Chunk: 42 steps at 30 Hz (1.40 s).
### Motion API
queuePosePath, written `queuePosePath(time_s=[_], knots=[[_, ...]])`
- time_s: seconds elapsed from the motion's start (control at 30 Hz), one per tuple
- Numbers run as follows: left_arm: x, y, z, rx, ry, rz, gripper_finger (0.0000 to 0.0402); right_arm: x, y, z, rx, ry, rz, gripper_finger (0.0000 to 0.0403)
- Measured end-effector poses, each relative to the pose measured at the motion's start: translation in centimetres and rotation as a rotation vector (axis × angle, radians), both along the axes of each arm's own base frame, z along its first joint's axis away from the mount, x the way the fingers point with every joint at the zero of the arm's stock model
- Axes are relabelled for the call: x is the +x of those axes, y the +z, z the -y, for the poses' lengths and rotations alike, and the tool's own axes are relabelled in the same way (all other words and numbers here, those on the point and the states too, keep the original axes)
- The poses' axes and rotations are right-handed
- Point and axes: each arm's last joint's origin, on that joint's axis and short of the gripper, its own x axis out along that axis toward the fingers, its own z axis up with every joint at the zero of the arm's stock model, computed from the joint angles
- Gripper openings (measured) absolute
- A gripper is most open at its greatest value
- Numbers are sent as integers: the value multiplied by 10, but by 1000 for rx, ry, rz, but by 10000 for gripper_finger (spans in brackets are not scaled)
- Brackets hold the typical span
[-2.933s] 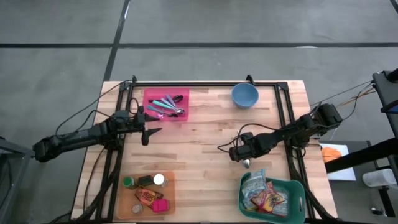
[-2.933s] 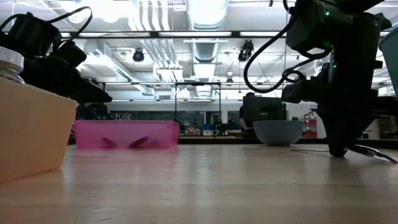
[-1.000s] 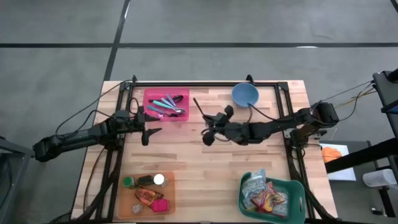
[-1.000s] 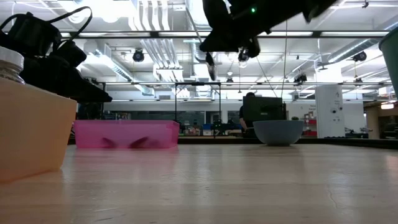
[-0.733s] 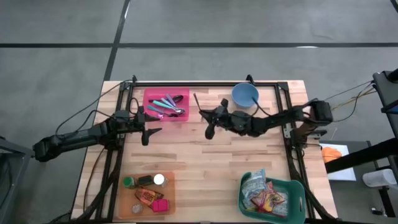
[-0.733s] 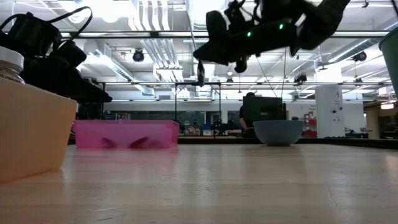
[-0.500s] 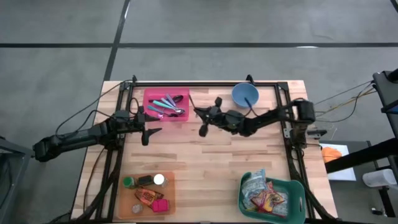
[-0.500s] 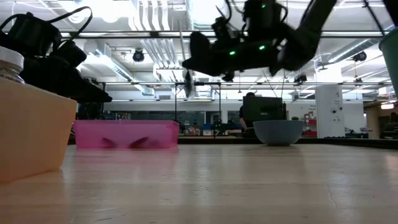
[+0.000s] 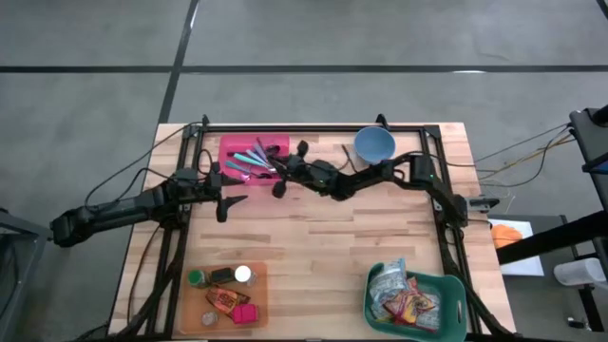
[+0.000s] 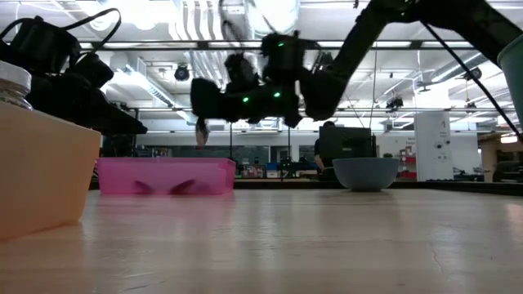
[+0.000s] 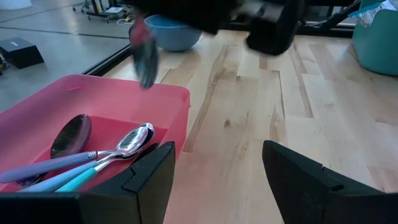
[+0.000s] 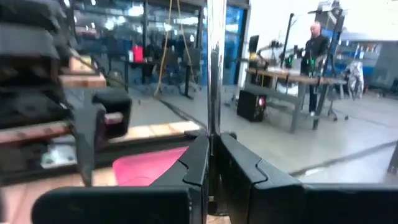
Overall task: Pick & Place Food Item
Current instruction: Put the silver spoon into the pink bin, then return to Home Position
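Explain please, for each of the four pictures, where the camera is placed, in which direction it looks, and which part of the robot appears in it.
High view: above the table, looking straight down; both arms, pink tray.
Low view: at table-top height, looking across into the room; right arm above the pink tray.
Left wrist view: on the left arm, looking past its open end effector into the tray.
Right wrist view: on the right arm; its end effector shut on a spoon.
Shared: high and low views both show the blue bowl.

Table [image 9: 313, 237]: pale wood planks, matt. Pink tray [image 11: 93, 112]: smooth plastic. Spoons [image 11: 127, 140]: glossy metal bowls, plastic handles. Blue bowl [image 9: 374, 145]: smooth plastic.
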Motion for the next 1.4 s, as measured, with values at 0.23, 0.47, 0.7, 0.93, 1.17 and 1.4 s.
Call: queuePosePath(time_s=[0.23, 0.47, 0.7, 0.93, 1.17, 1.4], knots=[[0, 0, 0, 0, 0, 0, 243, 30, -16, 19, 141, -24, -158, 24], [0, 0, 0, 0, 0, 0, 243, 41, -8, 24, 209, -38, -304, 24], [0, 0, 0, 0, 0, 0, 243, 45, -1, 27, 282, -55, -355, 24], [0, 0, 0, 0, 1, 0, 243, 45, -1, 28, 323, -49, -341, 36], [0, 0, 0, 0, 0, 0, 243, 44, -3, 31, 331, -6, -351, 113], [0, 0, 0, 0, 0, 0, 243, 44, -2, 30, 307, 7, -364, 126]])
